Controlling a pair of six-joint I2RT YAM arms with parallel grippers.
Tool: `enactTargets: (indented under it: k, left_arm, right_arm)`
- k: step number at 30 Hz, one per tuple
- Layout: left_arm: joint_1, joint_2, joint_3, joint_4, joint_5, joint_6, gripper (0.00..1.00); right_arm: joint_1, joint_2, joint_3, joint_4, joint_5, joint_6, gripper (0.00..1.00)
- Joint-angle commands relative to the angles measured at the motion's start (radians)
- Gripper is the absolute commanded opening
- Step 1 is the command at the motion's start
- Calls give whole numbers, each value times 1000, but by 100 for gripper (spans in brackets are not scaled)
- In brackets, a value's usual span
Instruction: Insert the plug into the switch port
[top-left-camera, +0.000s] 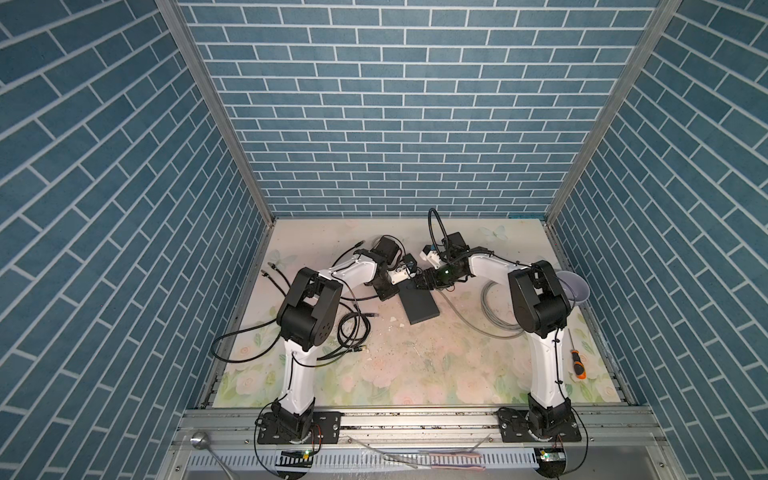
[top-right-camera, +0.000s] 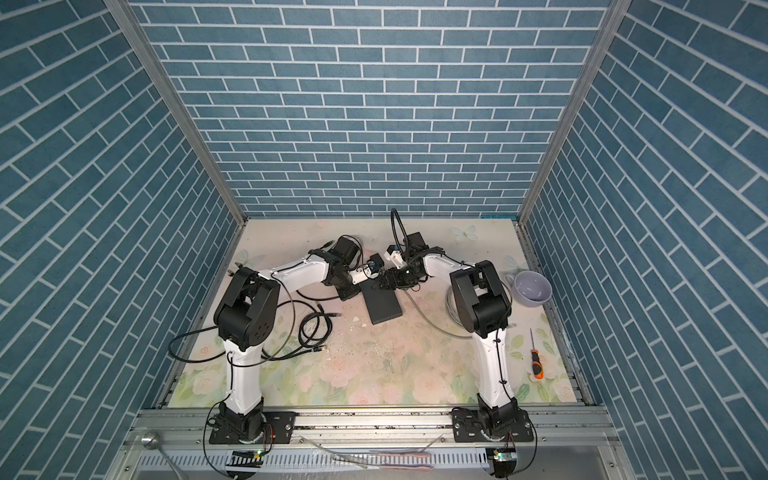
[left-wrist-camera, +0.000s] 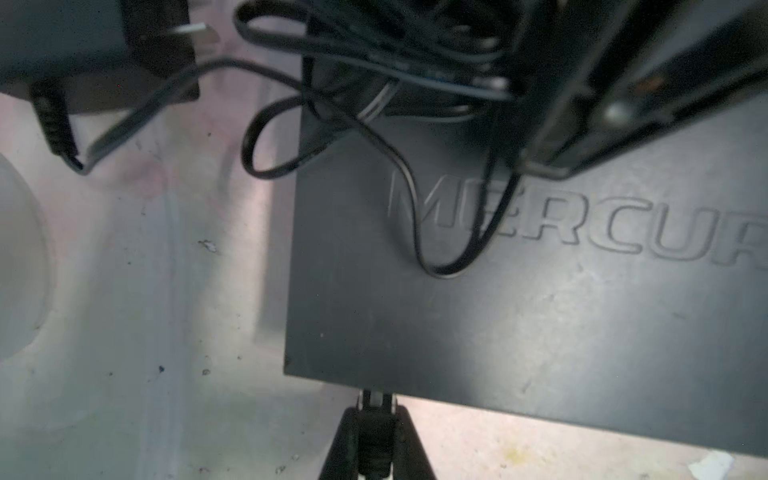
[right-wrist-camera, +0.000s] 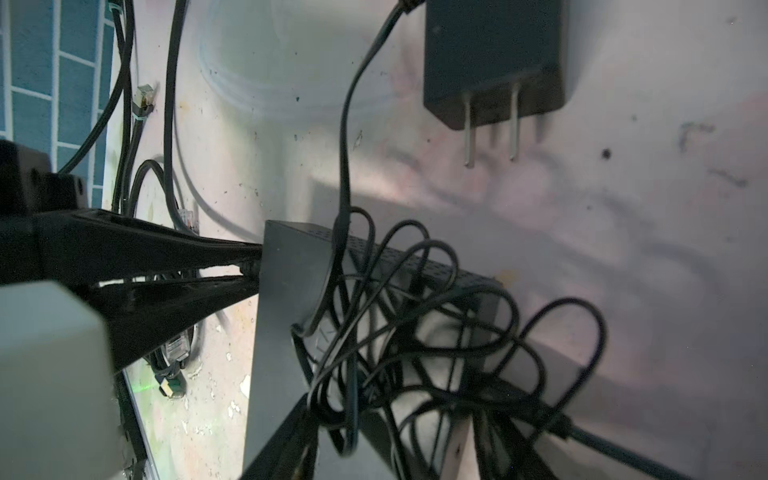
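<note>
Your left gripper (left-wrist-camera: 376, 434) is clenched on the plug (left-wrist-camera: 375, 401), tip against the switch's (left-wrist-camera: 540, 332) side edge near a corner; push off-axis and it could jam or shove the switch. Your right gripper (top-left-camera: 420, 286) sits over the switch amid tangled cable (right-wrist-camera: 415, 324); it is not gripping anything.

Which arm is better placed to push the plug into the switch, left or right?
Left. The left gripper is shut on the plug, its tip at the switch edge. The right gripper is above the switch, amid a tangled cord.
</note>
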Motion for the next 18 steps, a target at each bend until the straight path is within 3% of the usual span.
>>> enactTargets:
  k: [1,11,18]
  left_arm:
    - [-59,-36,-7,249,203,-2,1]
    - [-72,-46,-25,303,307,50,0]
    - [-86,-56,-14,298,305,80,0]
  right_arm:
    - [119,57,8,-59,-273,-61,57]
    - [151,92,113,-205,-258,-159,55]
    - [173,117,149,-286,-248,-231,53]
